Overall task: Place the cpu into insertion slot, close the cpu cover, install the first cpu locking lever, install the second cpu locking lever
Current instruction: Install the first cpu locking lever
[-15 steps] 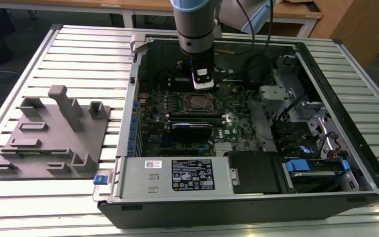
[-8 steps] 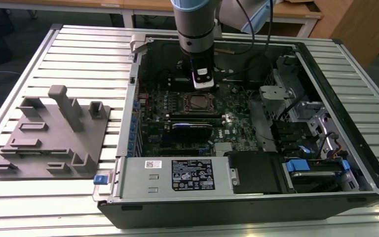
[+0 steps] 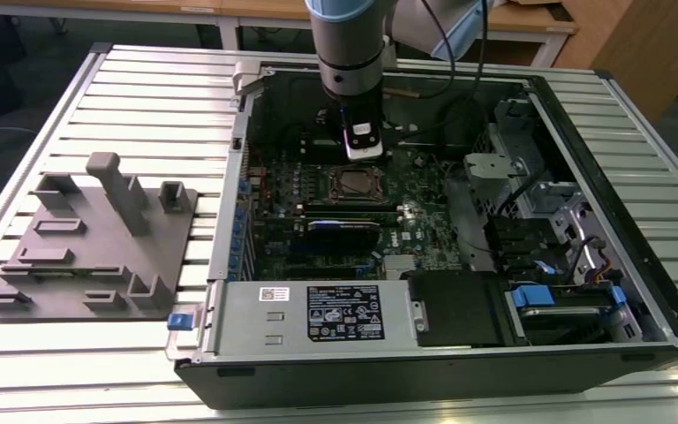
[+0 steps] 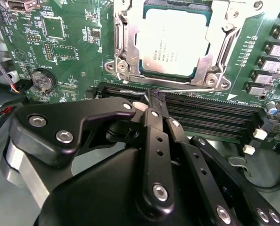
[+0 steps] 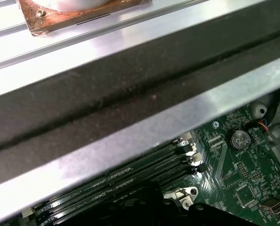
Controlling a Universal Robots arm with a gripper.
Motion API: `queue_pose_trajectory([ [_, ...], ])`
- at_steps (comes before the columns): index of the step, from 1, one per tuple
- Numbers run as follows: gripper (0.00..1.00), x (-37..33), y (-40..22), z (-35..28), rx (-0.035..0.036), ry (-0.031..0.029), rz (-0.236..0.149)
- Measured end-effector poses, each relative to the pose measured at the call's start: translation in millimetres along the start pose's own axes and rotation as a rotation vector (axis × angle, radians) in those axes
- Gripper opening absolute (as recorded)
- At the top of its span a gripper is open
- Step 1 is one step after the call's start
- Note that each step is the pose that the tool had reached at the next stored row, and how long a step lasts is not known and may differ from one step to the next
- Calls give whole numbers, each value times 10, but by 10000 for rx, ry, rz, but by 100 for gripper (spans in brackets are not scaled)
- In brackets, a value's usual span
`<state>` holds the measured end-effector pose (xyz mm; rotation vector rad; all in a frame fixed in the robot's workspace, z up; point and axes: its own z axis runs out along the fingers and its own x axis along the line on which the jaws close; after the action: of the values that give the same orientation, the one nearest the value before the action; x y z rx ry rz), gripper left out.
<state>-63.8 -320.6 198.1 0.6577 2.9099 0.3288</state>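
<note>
In the second wrist view the cpu (image 4: pixel 173 40) lies flat in the insertion slot, its silver-grey top showing through the window of the cpu cover (image 4: pixel 128 44), which lies down over it. A thin wire locking lever (image 4: pixel 187 86) runs along the socket edge nearest my gripper (image 4: pixel 154 96). The black fingers are shut together, and their tips rest at that wire beside the memory slots. In the exterior view the gripper (image 3: pixel 363 148) hangs just behind the insertion slot (image 3: pixel 357 184), inside the open computer case.
Long black memory slots (image 4: pixel 210 117) lie between the gripper and the socket. A coin battery (image 4: pixel 41 80) and cables sit to one side. The case walls (image 3: pixel 239 177) and drive cage (image 3: pixel 528 203) hem in the board. A grey fixture (image 3: pixel 92 247) stands on the table at the exterior view's left.
</note>
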Motion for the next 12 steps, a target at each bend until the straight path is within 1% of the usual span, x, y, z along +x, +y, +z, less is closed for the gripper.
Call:
queue_pose_trajectory([
  [3, 11, 1, -2, 8, 34, -17, -2],
  [7, 11, 1, -3, 17, 101, -50, -5],
  [12, 11, 1, -1, 17, 106, -53, -6],
])
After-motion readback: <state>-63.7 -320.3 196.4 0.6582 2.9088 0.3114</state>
